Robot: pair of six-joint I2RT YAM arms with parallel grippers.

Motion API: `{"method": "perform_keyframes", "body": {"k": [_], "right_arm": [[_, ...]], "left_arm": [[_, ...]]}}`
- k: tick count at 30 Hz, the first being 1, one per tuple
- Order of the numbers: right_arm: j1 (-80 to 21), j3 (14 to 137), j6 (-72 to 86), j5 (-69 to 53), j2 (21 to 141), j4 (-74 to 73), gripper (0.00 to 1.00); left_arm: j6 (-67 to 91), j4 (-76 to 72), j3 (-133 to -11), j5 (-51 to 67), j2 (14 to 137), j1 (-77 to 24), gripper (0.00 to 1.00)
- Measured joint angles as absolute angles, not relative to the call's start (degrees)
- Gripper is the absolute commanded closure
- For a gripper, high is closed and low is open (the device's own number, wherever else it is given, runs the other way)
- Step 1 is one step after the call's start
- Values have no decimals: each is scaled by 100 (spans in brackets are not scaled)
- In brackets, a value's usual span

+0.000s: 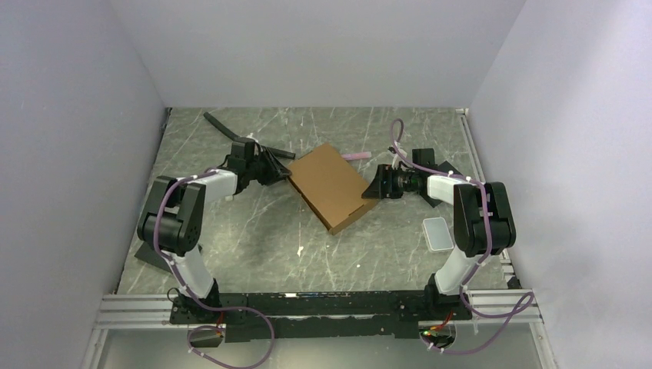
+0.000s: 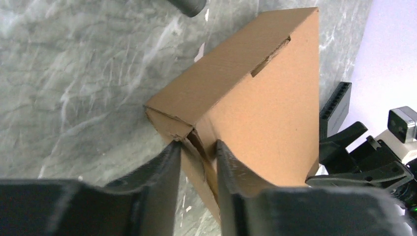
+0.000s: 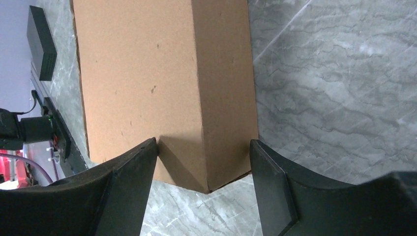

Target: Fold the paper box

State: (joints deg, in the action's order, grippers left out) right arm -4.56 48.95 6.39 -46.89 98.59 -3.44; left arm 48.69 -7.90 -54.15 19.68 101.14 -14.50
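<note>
The paper box is a closed, shallow brown cardboard mailer lying at an angle in the middle of the table. My left gripper is at its left corner. In the left wrist view the left gripper is shut on a cardboard edge of the box at that corner. My right gripper is at the box's right corner. In the right wrist view the right gripper is open wide and straddles a corner of the box, one fingertip over the top face and one beside the side wall.
A translucent grey lid lies by the right arm. A black pad lies beyond the box. A black strip and a small pink piece lie at the back. White walls close three sides.
</note>
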Motion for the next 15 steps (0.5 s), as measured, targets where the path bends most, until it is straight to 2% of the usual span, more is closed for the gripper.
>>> {"method": "perform_keyframes", "body": {"k": [3,6,8,13,15], "right_arm": [[-460,4906,628,-4705,9865,-366,30],[-460,4915,604,-4707,9867,-392,30],[-460,4919,598,-4707,9867,-408,29],[-462,4952,539,-4700,9867,-467,28],[-464,4956,528,-4698,9867,-471,28]], "left_arm": [[4845,-838,-5520,2073,10191,-1448,82],[4755,-899,-5566,2161,10243,-1446,82],[4696,-928,-5566,2202,10245,-1439,74],[4421,-1048,-5286,2292,10044,-1422,39],[4342,-987,-4960,2322,9723,-1446,32]]}}
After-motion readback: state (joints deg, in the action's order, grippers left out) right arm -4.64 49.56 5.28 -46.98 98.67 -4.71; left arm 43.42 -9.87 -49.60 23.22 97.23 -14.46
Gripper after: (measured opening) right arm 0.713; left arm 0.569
